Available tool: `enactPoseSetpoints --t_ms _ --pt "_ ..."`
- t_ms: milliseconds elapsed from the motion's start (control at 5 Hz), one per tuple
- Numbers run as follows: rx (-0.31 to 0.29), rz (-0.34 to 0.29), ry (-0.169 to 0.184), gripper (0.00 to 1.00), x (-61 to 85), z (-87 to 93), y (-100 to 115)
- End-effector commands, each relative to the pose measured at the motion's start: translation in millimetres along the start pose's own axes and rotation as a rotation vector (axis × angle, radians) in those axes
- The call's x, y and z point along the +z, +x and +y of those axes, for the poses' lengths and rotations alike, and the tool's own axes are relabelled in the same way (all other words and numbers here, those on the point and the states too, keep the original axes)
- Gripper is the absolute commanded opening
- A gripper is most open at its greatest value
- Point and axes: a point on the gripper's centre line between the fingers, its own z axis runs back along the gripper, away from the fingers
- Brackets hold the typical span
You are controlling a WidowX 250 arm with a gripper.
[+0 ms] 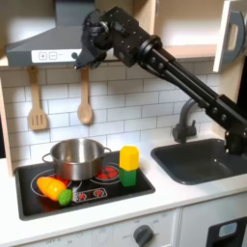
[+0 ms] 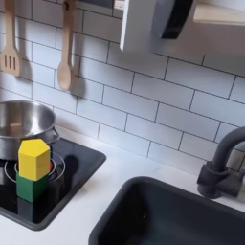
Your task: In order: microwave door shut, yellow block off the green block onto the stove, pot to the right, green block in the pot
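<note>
Two small blocks stand stacked on the stove (image 1: 29, 178), the yellow block (image 1: 128, 156) atop the green block (image 1: 128, 177), just beside the pot (image 1: 76, 157); both look light, rigid and smooth, so a sideways nudge should likely topple the upper one; the steel pot seems heavier, best hooked at its rim or a side handle. The gripper (image 1: 89, 50) hangs high near the hood, fingers indistinct; whether they are parted cannot be told; the first exterior view shows the microwave door (image 1: 231, 35) ajar, while the second exterior view shows the stack close up.
</note>
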Motion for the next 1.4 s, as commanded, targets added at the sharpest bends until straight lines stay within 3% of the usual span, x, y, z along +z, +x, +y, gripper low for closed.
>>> enactPoseSetpoints --t_ms 0,400,800,1200 --pt "-0.005 0.008 0.006 0.00 -3.8 1.0 1" --pt "-0.002 0.023 0.024 0.00 4.9 7.4 -5" --pt "0.006 0.116 0.006 0.00 -12.7 7.6 -34" --pt "-0.023 0.194 0.005 0.00 0.4 5.2 -56"
